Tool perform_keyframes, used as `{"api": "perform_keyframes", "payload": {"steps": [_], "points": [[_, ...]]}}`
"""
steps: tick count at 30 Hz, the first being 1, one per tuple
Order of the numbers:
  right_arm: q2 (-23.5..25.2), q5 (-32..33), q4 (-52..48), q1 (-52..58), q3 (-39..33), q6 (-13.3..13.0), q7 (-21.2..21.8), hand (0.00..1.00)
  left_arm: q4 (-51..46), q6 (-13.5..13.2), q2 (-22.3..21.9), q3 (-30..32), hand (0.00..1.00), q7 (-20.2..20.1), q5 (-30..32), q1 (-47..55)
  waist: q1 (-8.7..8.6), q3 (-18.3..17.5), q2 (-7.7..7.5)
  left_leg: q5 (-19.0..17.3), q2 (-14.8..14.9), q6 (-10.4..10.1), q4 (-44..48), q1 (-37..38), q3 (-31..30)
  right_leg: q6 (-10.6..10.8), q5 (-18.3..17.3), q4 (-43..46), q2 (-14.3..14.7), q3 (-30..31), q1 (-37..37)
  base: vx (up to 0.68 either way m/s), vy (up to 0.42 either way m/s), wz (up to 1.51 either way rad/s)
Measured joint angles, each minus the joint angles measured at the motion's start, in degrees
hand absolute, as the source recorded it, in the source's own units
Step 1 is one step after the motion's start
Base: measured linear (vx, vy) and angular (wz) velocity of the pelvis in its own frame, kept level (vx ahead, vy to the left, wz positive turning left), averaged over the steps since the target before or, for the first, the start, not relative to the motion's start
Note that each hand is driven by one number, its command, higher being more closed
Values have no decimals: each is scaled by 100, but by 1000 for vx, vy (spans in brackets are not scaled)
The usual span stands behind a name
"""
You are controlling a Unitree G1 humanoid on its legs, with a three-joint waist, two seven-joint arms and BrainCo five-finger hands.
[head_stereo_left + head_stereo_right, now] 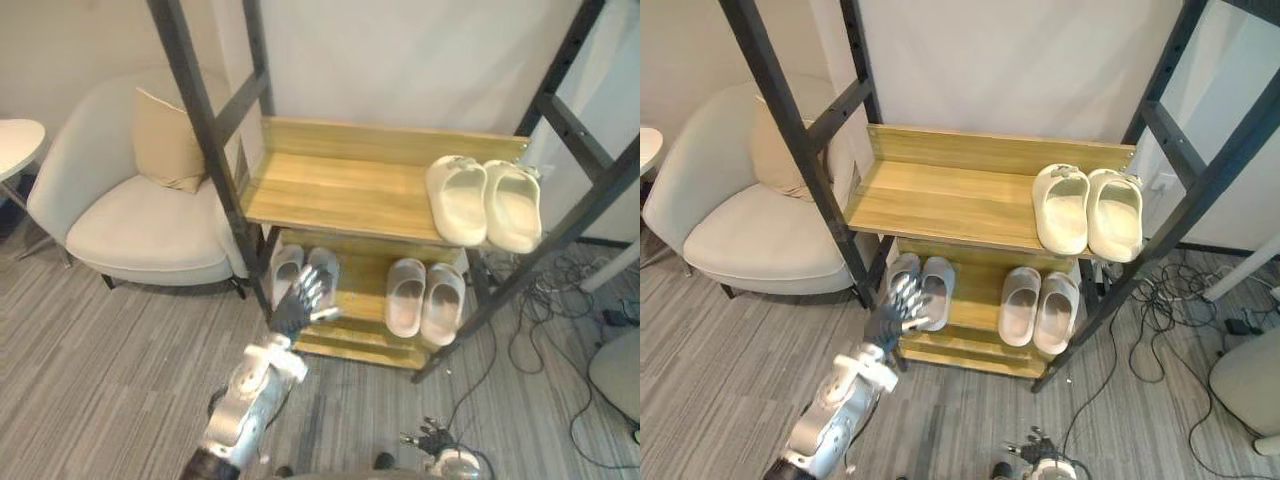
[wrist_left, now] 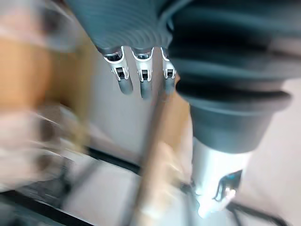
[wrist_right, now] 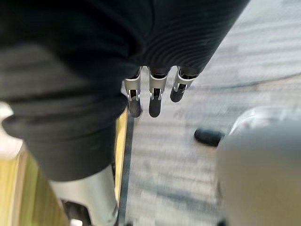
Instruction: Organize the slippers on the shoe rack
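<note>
Cream armchair [image 1: 140,225] beside white wall [image 1: 400,60], grey carpeted floor [image 1: 90,390].

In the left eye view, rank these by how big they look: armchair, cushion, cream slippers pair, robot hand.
1. armchair
2. cream slippers pair on the upper shelf
3. cushion, partly behind the rack post
4. left robot hand, even though it is nearest the camera

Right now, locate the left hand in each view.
Left eye view: left hand low centre, in front of the grey slippers.
Right eye view: lower left of centre, same slippers.
Left wrist view: its fingers, close up.
Right wrist view: the right hand instead.
Shared landmark: the grey slippers.
</note>
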Motion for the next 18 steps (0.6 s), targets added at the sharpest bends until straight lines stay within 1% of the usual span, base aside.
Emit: {"api": "perform_keyframes", "payload": {"steps": [1,2,3,4,5,7,9,10,12,13,15,18], "points": [[8,1,-1,-14,30,-2,6,0,146,22,0,48,0,-5,64,37,9,1,-9,0,-3,0,4,3,-18,3,-2,3,-4,-17,15,20,-15,23],[63,1,-1,-17,36,-28,20,0,662,43,-4,220,0,-10,324,137,11,-19,-50,0,-22,1,19,4,-126,30,-28,2,-17,-100,69,10,-14,25],[76,1,-1,-14,36,-31,20,0,767,44,-5,266,0,-10,364,154,17,-24,-59,0,-28,1,21,4,-141,29,-33,0,-18,-114,67,-13,-8,25],[123,2,2,-13,36,-36,21,0,1146,43,-16,482,0,24,570,236,51,-50,-97,0,-37,1,23,4,-151,29,-42,-6,-17,-127,70,-18,-1,7],[153,3,0,-18,37,-45,20,0,1558,45,-56,681,0,109,771,257,79,-60,-118,0,-38,1,24,1,-155,29,-44,-6,-17,-131,69,-16,-4,4],[163,3,0,-3,38,-47,17,0,1909,47,-61,860,0,198,1082,271,87,-67,-129,0,-43,1,25,2,-164,31,-47,-5,-19,-138,76,0,0,0],[164,2,-2,19,37,-59,-2,0,2545,45,-123,1119,0,389,1586,287,86,-70,-143,1,-52,3,26,2,-216,36,-58,-6,-27,-199,110,0,-10,9],[165,2,-2,22,37,-65,-5,0,2622,46,-139,1150,0,399,1631,288,87,-71,-146,2,-53,3,26,3,-229,37,-60,-6,-28,-208,110,-9,-12,15],[166,-9,-15,89,33,-122,-35,0,3250,55,-232,1396,0,614,2064,296,90,-92,-179,2,-53,4,23,2,-289,50,-94,-13,-27,-250,140,-2,-14,12],[165,-9,-15,96,31,-130,-38,0,3296,61,-234,1400,0,625,2099,298,90,-92,-180,2,-52,3,22,2,-290,51,-95,-13,-27,-251,141,16,-14,4],[137,-109,-28,209,-3,-187,-28,0,3827,125,-310,1652,0,816,2475,314,88,-89,-179,2,-53,3,9,2,-290,52,-108,-4,-26,-250,136,0,0,0],[131,-110,-29,243,-53,-240,-37,0,4011,155,-326,1837,0,963,2616,345,89,-83,-183,1,-54,2,3,5,-298,62,-120,10,-25,-258,143,0,0,0]]}}
